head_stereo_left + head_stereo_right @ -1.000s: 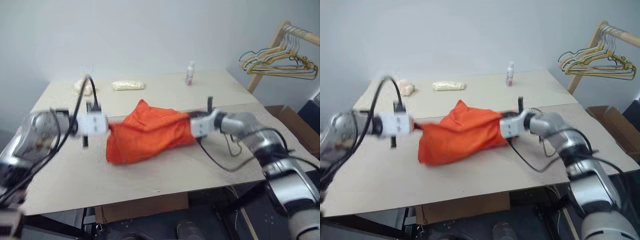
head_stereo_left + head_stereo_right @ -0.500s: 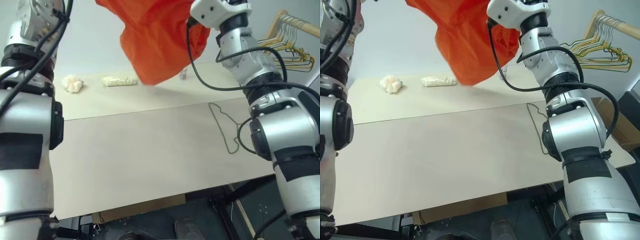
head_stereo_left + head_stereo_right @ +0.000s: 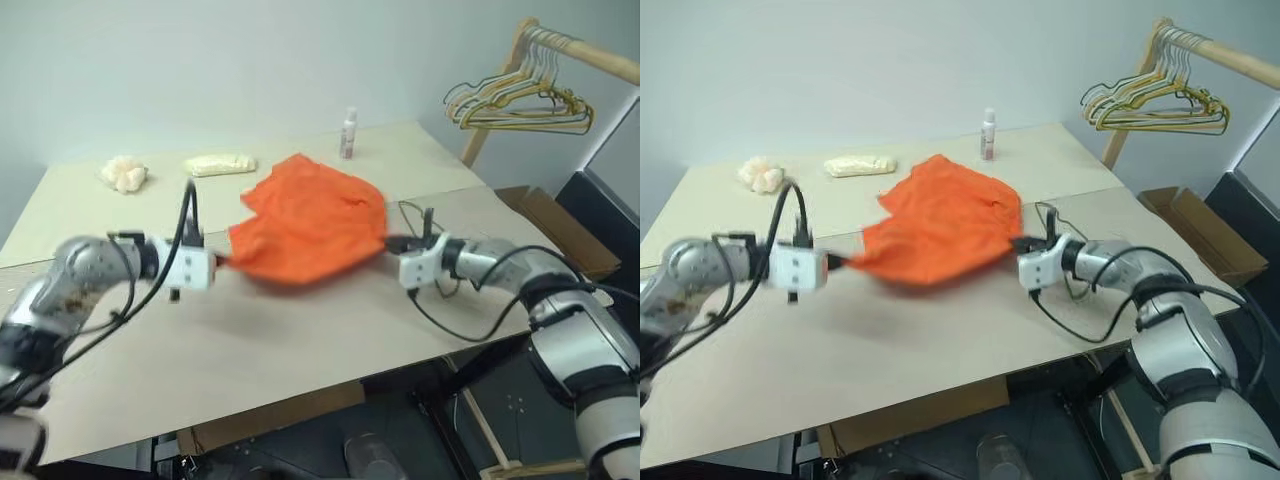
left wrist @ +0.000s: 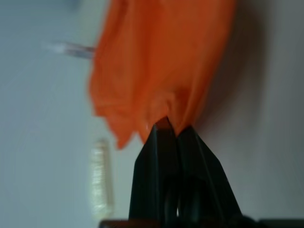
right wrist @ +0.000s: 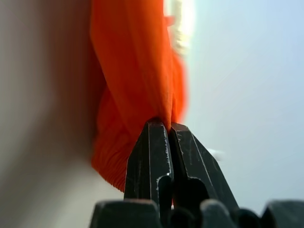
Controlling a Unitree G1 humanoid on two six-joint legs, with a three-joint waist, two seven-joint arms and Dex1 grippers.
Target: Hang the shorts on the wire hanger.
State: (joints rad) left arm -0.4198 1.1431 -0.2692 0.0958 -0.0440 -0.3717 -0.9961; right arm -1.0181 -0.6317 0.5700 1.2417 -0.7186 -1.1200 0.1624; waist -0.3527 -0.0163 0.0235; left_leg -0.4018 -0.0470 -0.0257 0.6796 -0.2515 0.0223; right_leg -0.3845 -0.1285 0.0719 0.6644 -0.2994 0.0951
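Now my left claw point(image 3: 218, 262) is clenched on one edge of the bright orange fabric shorts point(image 3: 310, 225), fingertips pinched tight on a bunched fold, as the left wrist view shows. My right claw point(image 3: 388, 243) is clenched on the opposite edge, fabric gathered between its two black fingers point(image 5: 149, 156). The shorts are stretched between both claws over the pale beige worktop point(image 3: 260, 345), wide and floppy, the middle billowing toward 12 o'clock; I cannot tell whether the cloth touches the surface.

A thin wire hanger point(image 3: 1052, 222) lies flat on the worktop just beside my right claw, at about 1 o'clock from it, partly hidden by the shorts and the arm; a black cable point(image 3: 455, 318) loops below the right arm at 6 o'clock.

At 12 o'clock from the shorts, near the far edge, a small white bottle point(image 3: 348, 134) stands upright. At 10 o'clock sits a pale yellow flat packet point(image 3: 220, 164), and farther toward 9 o'clock from it a cream crumpled lump point(image 3: 124, 174). Both are well apart from the shorts.

At 2 o'clock, off the worktop, a wooden clothes rack point(image 3: 560, 48) carries a bunch of gold and grey wire hangers point(image 3: 515, 103). At 3 o'clock an open brown cardboard box point(image 3: 560, 230) sits beside the worktop.
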